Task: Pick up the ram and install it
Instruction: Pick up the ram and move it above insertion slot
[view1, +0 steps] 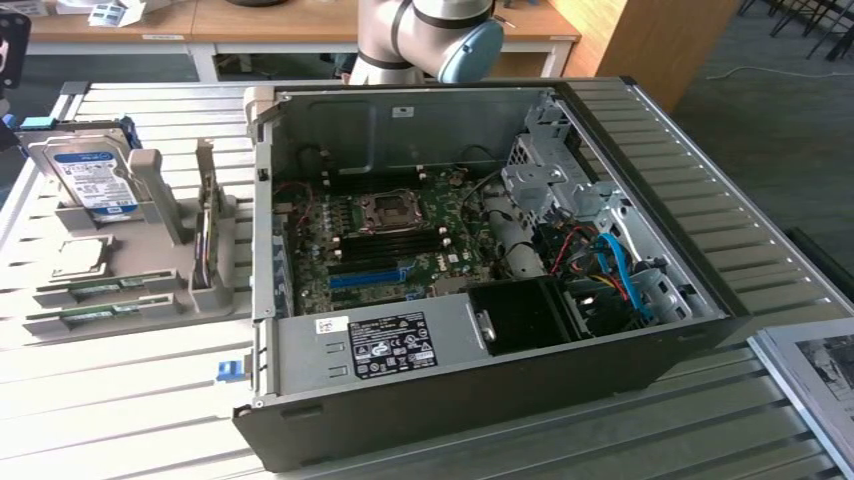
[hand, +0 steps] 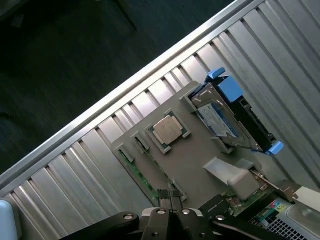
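Two green ram sticks (view1: 104, 288) lie flat in slots at the near edge of a grey fixture tray (view1: 134, 262), on the exterior view's left. An expansion card (view1: 204, 235) stands on edge in a grey holder. In the wrist view one flat ram stick (hand: 137, 172) runs along the tray's edge. My gripper (hand: 169, 197) hangs high above that tray, shut, with nothing between its fingers. The arm's joint (view1: 427, 30) shows behind the open computer case (view1: 467, 400). The motherboard (view1: 387, 240) lies inside with black memory slots and a blue slot (view1: 367, 277).
On the tray also sit a silver hard drive with a blue-white label (view1: 91, 178) and a CPU (view1: 78, 260). The slatted metal table (view1: 120, 390) carries tray and case. Drive cages and cables (view1: 601, 260) crowd the case's right side. A paper (view1: 821, 370) lies at the table's right.
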